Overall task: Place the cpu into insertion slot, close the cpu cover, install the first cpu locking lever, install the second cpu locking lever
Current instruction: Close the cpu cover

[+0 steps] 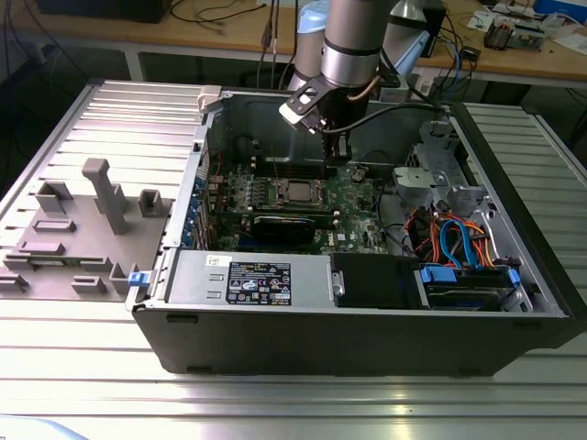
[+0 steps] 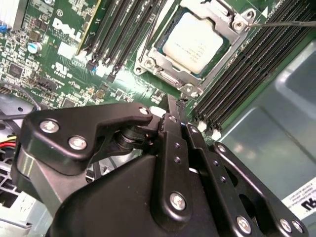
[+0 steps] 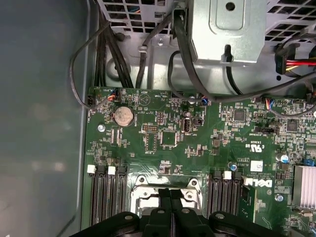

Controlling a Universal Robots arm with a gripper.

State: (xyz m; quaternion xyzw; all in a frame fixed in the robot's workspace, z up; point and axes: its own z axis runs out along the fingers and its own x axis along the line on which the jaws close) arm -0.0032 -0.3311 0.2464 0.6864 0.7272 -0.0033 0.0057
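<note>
Second wrist view: chip (image 2: 195, 42) sits in its socket (image 2: 168, 76) under the cover frame (image 2: 236, 30); one thin lever (image 2: 289, 22) sticks out free. Gripper (image 2: 173, 104) is closed and empty, just beside the socket. Likely risk: its tips slip off the lever and scrape the board (image 2: 59, 64).

Green circuit board (image 3: 197, 148), pale silvery-tan chip (image 2: 195, 42), silver-grey cover (image 2: 222, 54), black gripper (image 2: 174, 106), blue and orange cables (image 1: 447, 246) beside the board.

1. A robotics lab or electronics workshop: a robot arm (image 1: 353, 41) reaches into an opened desktop computer case (image 1: 367, 339) on a ribbed aluminium table (image 1: 275, 408).
2. Grey fixture blocks (image 1: 105, 192) stand beside the case.
3. Behind, a wooden bench (image 1: 110, 32) carries loose cables (image 1: 206, 14).
</note>
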